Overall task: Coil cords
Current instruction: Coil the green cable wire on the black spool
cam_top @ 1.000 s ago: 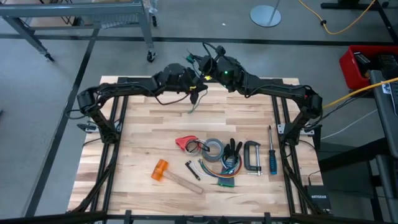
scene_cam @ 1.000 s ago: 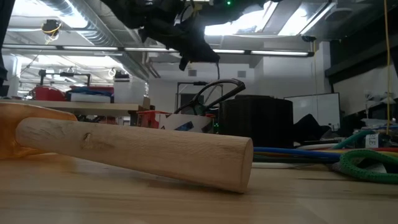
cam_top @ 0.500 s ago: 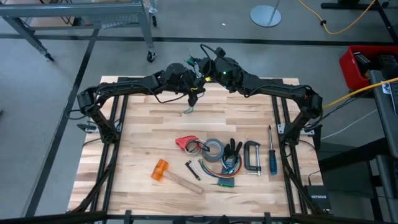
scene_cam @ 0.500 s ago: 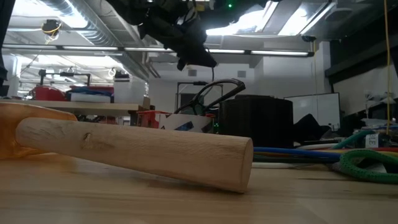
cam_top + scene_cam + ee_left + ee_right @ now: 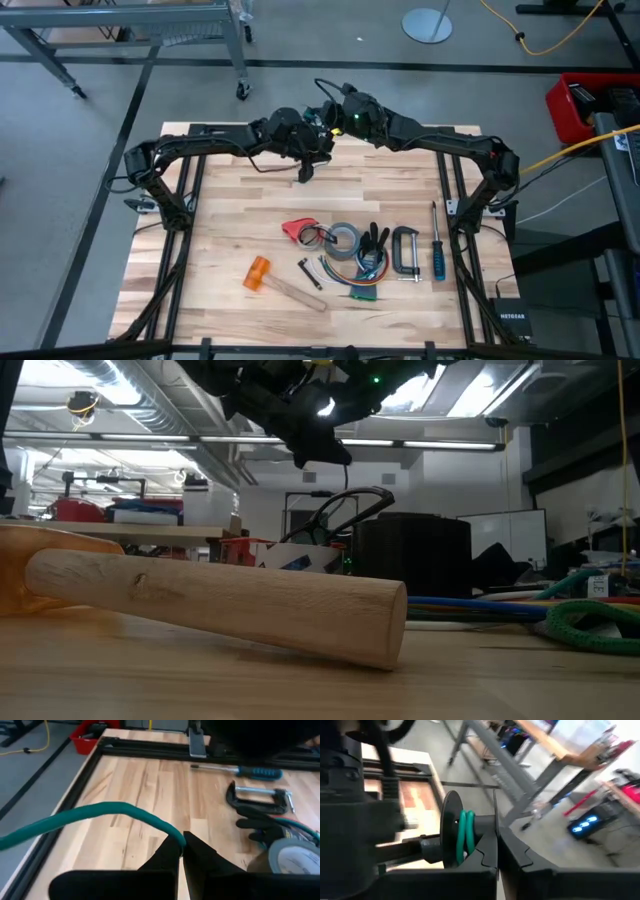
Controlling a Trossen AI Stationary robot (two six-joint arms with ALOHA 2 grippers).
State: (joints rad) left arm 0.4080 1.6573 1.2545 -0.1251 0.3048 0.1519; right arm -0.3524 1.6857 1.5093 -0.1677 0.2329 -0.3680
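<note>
Both end effectors are up over the far edge of the counter (image 5: 230,230), nearly touching each other. Left end effector (image 5: 181,851) is pinched shut on the cord (image 5: 100,815), which shows up teal-green from my wrist cam and bends away from the fingertips in one long arc. Right end effector (image 5: 497,845) is closed too, with a couple of green wraps of that cord sitting right beside its fingertips against a dark round disc (image 5: 451,827); I can't tell for sure whether it's gripping the wraps or just pressed next to them.

Progress-wise I'd say we're partway: a couple of turns are on, but a loose length is hanging off the left side, so more winding is left. Hammer (image 5: 272,279), tape roll (image 5: 346,240), clamp (image 5: 405,250) and screwdriver (image 5: 437,245) sit untouched on the near half.
</note>
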